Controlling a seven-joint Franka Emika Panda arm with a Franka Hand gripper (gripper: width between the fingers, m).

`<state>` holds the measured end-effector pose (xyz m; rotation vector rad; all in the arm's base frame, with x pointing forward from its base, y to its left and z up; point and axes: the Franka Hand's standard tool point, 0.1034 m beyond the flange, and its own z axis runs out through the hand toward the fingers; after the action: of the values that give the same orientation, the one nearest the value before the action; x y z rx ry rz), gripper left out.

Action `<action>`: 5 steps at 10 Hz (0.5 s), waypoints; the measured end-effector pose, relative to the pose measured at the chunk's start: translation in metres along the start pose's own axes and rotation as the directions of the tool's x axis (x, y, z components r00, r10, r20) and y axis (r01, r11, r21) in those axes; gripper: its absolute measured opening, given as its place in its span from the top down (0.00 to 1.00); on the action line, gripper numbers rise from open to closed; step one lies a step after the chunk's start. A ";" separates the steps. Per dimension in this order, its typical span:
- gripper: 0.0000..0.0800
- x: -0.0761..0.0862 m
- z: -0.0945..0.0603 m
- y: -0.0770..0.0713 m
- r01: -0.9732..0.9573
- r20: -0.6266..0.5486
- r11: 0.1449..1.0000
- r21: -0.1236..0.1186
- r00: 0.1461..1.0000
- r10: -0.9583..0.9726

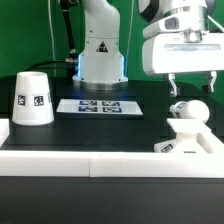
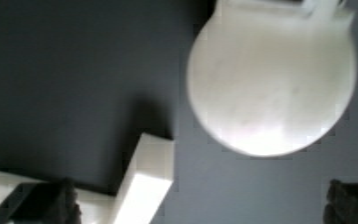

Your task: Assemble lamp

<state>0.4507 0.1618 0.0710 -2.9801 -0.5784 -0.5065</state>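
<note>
The white cone shade (image 1: 33,98) stands on the black table at the exterior view's left, tags facing the camera. The ball-shaped bulb (image 1: 190,111) sits at the right, right above the low angular base block (image 1: 186,138); I cannot tell whether it rests on the block or behind it. My gripper (image 1: 190,88) hangs open and empty just above the bulb, one finger on either side. In the wrist view the bulb (image 2: 265,85) is a big blurred white oval, and an angular white part (image 2: 146,182) lies beside it. The gripper (image 2: 194,202) shows only as dark fingertips (image 2: 34,203) at the edge.
The white robot pedestal (image 1: 100,52) with the triangle sticker stands at the back. The marker board (image 1: 100,105) lies flat in front of it. A low white wall (image 1: 90,165) runs along the table's front edge and up the left side.
</note>
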 end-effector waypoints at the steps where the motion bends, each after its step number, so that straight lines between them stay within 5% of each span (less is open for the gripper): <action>1: 0.13 -0.006 0.002 -0.009 -0.011 0.026 1.000 0.010 1.000 0.010; 3: 0.13 -0.006 0.002 -0.009 -0.003 0.030 1.000 0.011 1.000 0.002; 4: 0.13 -0.013 0.005 -0.014 -0.001 0.144 1.000 0.031 0.990 -0.003; 5: 0.13 -0.002 0.003 -0.012 0.003 0.220 0.999 0.048 0.976 -0.014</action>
<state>0.4456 0.1730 0.0672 -3.0100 -0.6096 -0.1603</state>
